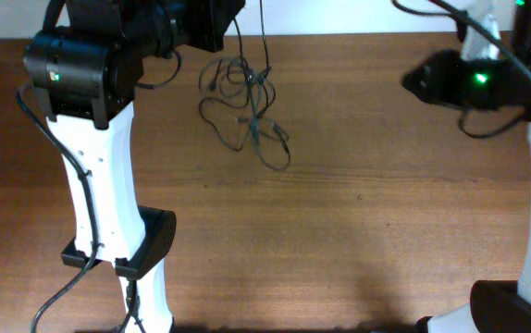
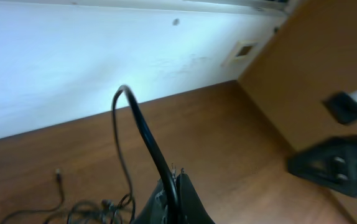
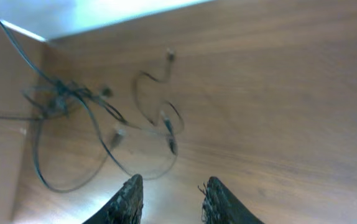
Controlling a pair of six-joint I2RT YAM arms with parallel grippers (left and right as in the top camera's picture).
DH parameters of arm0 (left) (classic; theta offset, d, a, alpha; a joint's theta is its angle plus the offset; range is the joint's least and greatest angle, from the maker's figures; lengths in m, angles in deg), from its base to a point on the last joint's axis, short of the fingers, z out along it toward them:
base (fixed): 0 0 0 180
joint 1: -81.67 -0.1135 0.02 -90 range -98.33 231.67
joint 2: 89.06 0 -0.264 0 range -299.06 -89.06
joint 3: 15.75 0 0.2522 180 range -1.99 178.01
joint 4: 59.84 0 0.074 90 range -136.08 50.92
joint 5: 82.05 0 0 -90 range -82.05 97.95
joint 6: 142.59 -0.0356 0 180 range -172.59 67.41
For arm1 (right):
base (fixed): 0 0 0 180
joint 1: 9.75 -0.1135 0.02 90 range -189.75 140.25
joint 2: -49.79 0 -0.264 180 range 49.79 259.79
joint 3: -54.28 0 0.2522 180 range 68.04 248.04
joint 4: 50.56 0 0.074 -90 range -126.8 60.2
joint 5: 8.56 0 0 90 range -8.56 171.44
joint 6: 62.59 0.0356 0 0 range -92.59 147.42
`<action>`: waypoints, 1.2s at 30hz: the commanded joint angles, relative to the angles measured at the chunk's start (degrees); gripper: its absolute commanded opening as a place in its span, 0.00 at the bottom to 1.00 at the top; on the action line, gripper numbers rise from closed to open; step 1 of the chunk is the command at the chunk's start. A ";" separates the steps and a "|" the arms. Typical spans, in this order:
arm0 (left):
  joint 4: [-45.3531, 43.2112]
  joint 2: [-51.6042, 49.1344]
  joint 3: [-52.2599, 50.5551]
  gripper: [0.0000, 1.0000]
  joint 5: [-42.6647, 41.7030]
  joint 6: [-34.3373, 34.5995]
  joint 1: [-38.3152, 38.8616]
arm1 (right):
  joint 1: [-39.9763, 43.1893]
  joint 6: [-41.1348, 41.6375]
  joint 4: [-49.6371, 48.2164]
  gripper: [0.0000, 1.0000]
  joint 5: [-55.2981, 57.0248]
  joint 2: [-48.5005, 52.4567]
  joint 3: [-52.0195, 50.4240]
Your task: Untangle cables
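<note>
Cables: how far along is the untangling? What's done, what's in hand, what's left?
Done: nothing looks separated; the cables lie in one knotted bundle near the far edge of the table. In hand: the left gripper is shut on one strand, which arches up from its fingers. The right gripper is open and empty, apart from the bundle. Left: pulling each cord free and laying them apart.

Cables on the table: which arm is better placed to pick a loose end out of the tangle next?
Probably right. The right fingers stand apart and empty, facing the cables, while the left fingers are shut on one strand.
</note>
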 commanded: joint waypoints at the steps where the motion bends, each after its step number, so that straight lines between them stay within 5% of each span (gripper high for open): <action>1: -0.61 0.57 0.26 0.00 -5.66 -0.48 -0.11 | -5.31 9.92 -4.17 0.33 1.22 0.96 -2.05; 9: -0.59 0.57 0.26 0.00 -5.75 -0.48 0.00 | -15.87 20.68 -16.11 0.36 2.47 7.06 -5.11; 15: -0.59 0.57 0.26 0.00 -5.73 -0.50 0.00 | -21.14 25.22 -23.02 0.67 2.19 11.41 -5.11; 22: -0.59 0.57 0.24 0.00 -5.75 -0.50 0.00 | -24.09 26.75 -24.15 0.66 2.27 14.19 -5.11; 27: -0.59 0.57 0.24 0.00 -5.70 -0.50 0.00 | -26.14 26.73 -23.39 0.50 2.47 17.07 -5.11; 33: -0.57 0.57 0.26 0.00 -0.68 -0.50 -1.60 | -24.37 26.45 -16.83 0.04 7.26 17.88 -5.11; 36: -0.39 0.57 0.26 0.00 1.77 -0.48 -3.63 | -22.01 26.08 -13.29 0.04 7.89 17.88 -5.11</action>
